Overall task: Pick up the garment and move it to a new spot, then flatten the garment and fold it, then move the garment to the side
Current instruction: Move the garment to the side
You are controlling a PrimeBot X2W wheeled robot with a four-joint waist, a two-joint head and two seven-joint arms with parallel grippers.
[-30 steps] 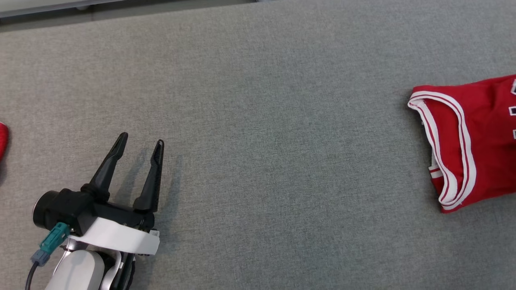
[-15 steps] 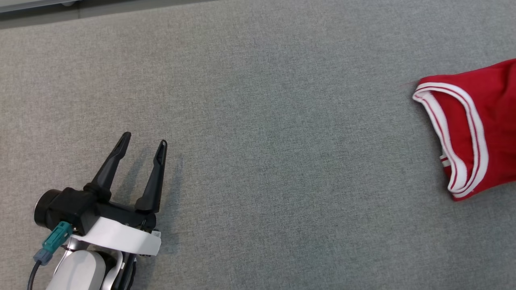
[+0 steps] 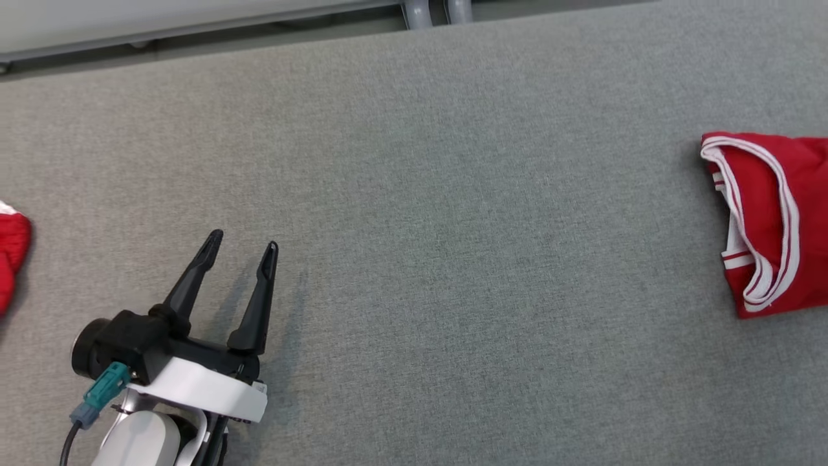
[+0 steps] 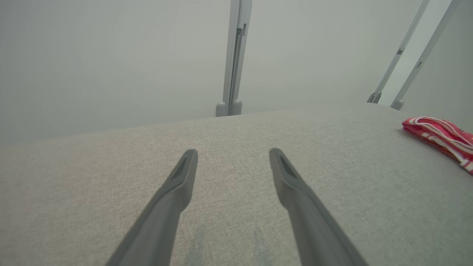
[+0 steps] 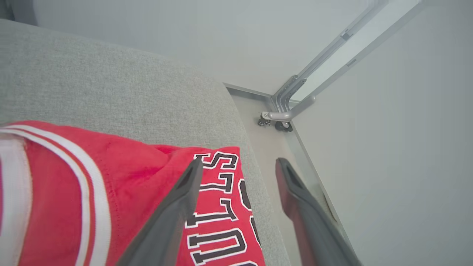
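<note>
Head view puts the folded garment [image 3: 799, 213] at 3 o'clock on the tabletop [image 3: 453, 226], near its edge. Right jaws stand apart above the lettering [image 5: 218, 168], gripping nothing as far as we can tell; left jaws gape empty at 8 o'clock. We should lift straight up, so nothing snags the fold.

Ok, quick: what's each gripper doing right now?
Left gripper: open, holding nothing.
Right gripper: open over the red jersey, not gripping it.
</note>
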